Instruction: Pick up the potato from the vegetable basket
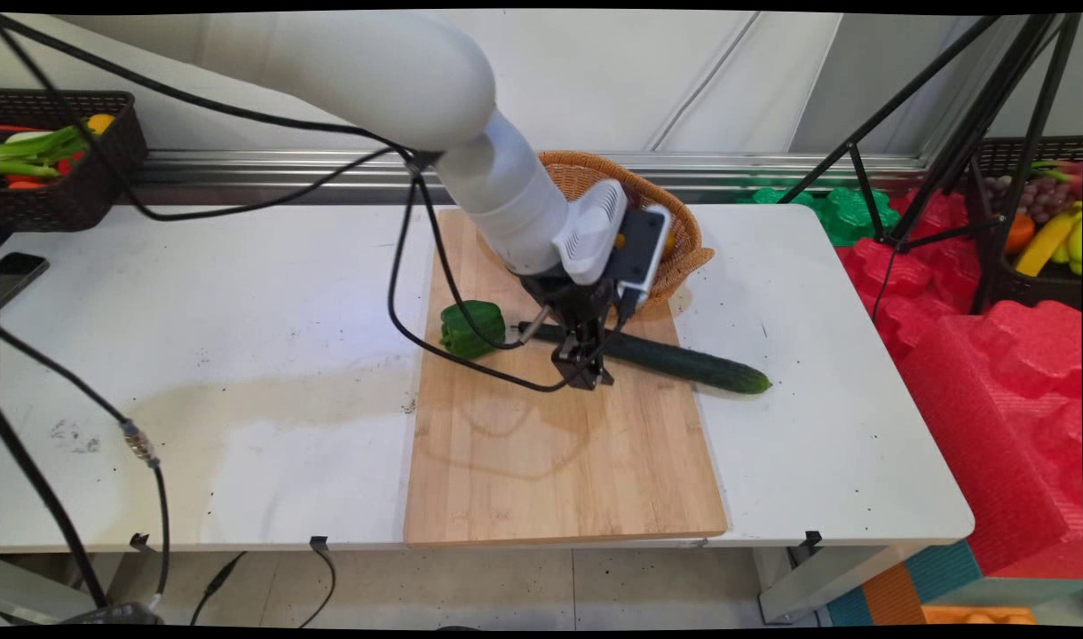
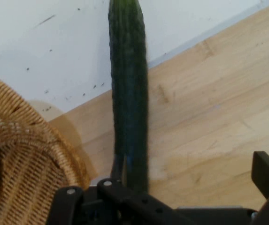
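Note:
My black gripper point(image 1: 584, 373) hangs low over the wooden cutting board point(image 1: 559, 461), just above the left end of a long dark green cucumber point(image 1: 683, 362). The cucumber lies slanted, partly on the board and partly on the white table point(image 1: 240, 355) to the right. In the hand view the cucumber point(image 2: 128, 93) runs from the top edge down to the linkage, close beside the left finger point(image 2: 121, 171). The right finger point(image 2: 267, 172) stands well apart over bare board point(image 2: 209, 131). The gripper point(image 2: 193, 180) is open and holds nothing. A green bell pepper point(image 1: 472, 328) sits on the board to the left.
A wicker basket point(image 1: 675, 222) stands at the board's far end, right behind the hand, and it shows as the basket point(image 2: 21, 159) in the hand view. Black cables loop over the board's left side. Dark baskets of produce sit at far left point(image 1: 71, 169) and far right point(image 1: 1039, 222).

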You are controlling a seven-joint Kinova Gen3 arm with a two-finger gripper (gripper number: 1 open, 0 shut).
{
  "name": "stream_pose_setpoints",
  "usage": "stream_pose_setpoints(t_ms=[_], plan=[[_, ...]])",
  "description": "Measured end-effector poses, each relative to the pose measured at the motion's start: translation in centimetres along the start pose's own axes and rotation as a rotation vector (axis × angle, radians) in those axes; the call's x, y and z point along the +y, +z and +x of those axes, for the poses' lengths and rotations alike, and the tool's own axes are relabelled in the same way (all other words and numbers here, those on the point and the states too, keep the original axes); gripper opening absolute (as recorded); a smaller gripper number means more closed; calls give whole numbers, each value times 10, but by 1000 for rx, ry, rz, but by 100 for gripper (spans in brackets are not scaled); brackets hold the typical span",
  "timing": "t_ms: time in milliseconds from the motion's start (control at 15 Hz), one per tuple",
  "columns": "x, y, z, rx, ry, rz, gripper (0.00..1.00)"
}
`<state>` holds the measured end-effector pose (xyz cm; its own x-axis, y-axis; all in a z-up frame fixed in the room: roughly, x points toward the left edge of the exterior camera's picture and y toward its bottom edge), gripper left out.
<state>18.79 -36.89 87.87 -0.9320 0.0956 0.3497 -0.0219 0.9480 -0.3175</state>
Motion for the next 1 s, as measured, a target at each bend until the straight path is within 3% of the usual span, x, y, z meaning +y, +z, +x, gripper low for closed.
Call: stream_pose_setpoints(t_ms=[533,1000], plan=[[11,-80,-12,52,-202,86,100],[26,-143,-46,96,-459,176,100]])
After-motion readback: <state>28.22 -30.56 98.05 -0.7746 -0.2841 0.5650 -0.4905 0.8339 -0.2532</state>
